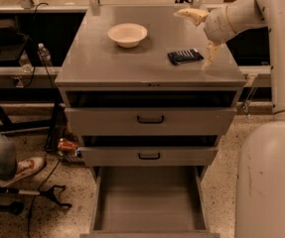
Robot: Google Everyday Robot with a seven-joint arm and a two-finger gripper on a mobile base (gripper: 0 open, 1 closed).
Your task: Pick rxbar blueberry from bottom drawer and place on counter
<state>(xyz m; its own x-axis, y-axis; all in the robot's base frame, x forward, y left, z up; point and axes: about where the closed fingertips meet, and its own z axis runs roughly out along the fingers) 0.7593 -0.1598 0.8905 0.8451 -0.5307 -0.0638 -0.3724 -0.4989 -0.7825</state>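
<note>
Rxbar blueberry [185, 56], a flat dark wrapper with pale lines, lies on the counter [132, 66] near its right edge, just beside the gripper [202, 35], whose 2 fingers stand spread apart.

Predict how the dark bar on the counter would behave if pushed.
Lying flat on the counter, the rxbar blueberry would probably slide, not roll or tip. Small and thin, it looks light. The open claw hovers beside it.
</note>
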